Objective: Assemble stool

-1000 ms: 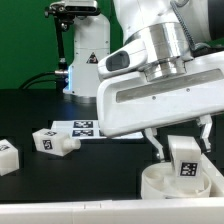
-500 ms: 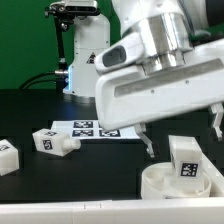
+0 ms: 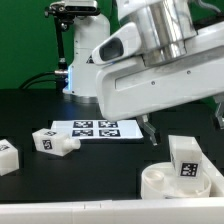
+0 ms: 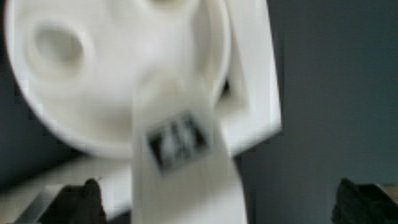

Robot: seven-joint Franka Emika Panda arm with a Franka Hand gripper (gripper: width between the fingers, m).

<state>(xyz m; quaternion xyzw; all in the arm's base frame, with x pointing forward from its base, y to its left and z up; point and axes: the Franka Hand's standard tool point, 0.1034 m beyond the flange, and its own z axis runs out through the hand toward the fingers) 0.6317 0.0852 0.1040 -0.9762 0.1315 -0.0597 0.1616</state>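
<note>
The round white seat (image 3: 160, 183) lies at the front on the exterior view's right. A white leg (image 3: 187, 160) with a marker tag stands upright on it. My gripper (image 3: 184, 122) hangs above this leg, open and empty, clear of it. Two more white legs lie at the exterior view's left, one (image 3: 55, 142) near the middle and one (image 3: 8, 155) at the edge. The wrist view is blurred: it shows the seat (image 4: 107, 80) and the tagged leg (image 4: 178, 150) below my open gripper (image 4: 222, 205), with dark fingertips (image 4: 71, 205) at either side.
The marker board (image 3: 95, 129) lies flat on the black table behind the legs. A white robot arm base rises at the back before a green wall. A pale strip (image 3: 60, 212) runs along the table's front edge.
My gripper has spread its fingers away from the leg and risen, tilting as it went. The leg stays upright on the seat.
</note>
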